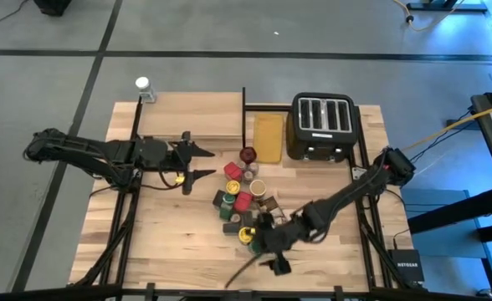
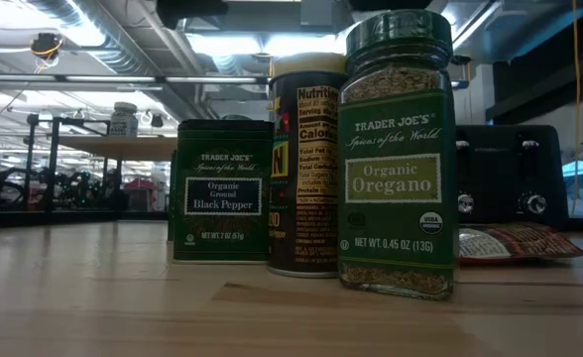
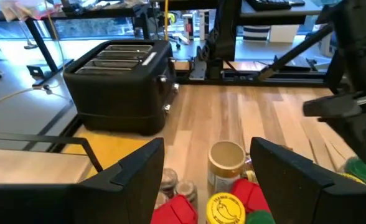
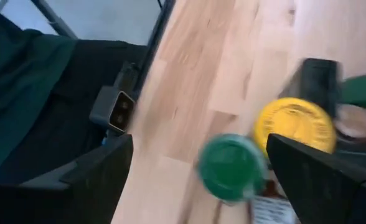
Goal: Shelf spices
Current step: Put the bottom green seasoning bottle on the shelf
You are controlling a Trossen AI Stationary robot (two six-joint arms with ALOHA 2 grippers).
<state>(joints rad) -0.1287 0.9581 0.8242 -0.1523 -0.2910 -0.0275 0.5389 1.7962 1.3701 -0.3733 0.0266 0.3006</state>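
High view: spices (image 1: pixel 244 201) sit clustered mid-table, between both arms; shelf (image 1: pixel 197 115) stands at the far left part of the table (image 1: pixel 146 226), with 1 white-lidded jar (image 1: pixel 143 87) at its far left corner

Left gripper (image 1: pixel 202 161) hovers just left of the cluster, fingers spread and holding nothing. Left wrist view shows the gap between its fingers (image 3: pixel 133 174) aimed at a gold-lidded jar (image 3: pixel 226 163), with a yellow lid (image 3: pixel 225 208) and red lids (image 3: pixel 177 208) nearer the camera; none touches a finger

Right gripper (image 1: pixel 267 251) hovers above the cluster's near edge, jaws wide apart and empty. Right wrist view puts a green lid (image 4: pixel 231 167) and a yellow lid (image 4: pixel 293 123) between its fingers (image 4: pixel 89 171); contact cannot be told, view is blurred

Low view: black pepper tin (image 2: pixel 222 190), a dark jar (image 2: pixel 305 171) and an oregano jar (image 2: pixel 396 154) stand upright side by side, a flat red packet (image 2: pixel 515 243) lying beyond

Room: open wood on the table's near left, and between the left gripper and the cluster. Toaster (image 1: pixel 322 125) and tan board (image 1: pixel 269 136) take the far right side. Right arm lies across the near right
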